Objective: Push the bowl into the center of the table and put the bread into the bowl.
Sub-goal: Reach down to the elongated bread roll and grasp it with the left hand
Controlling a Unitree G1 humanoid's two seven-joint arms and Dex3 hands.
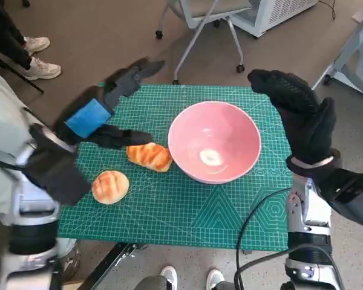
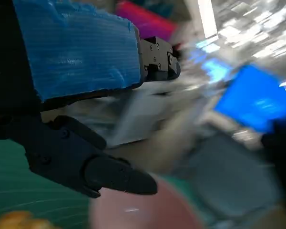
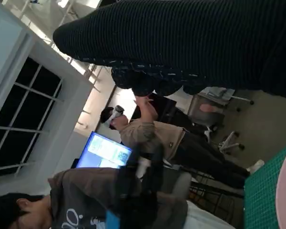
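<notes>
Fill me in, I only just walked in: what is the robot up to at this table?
A humanoid robot is working over a green mat with a pink bowl and two pieces of bread. The bowl is empty; the croissant lies beside its rim and the round bun nearer the robot. The left robot hand hovers open above the croissant; the right robot hand is raised open by the bowl. Neither holds anything.

Tabletop [image 1: 187, 211] under a green cutting mat [image 1: 230, 205], pink bowl [image 1: 214, 142] on it, croissant-like bread [image 1: 149, 156] touching the bowl's left side, round bun [image 1: 110, 186] further left and nearer the robot.
</notes>
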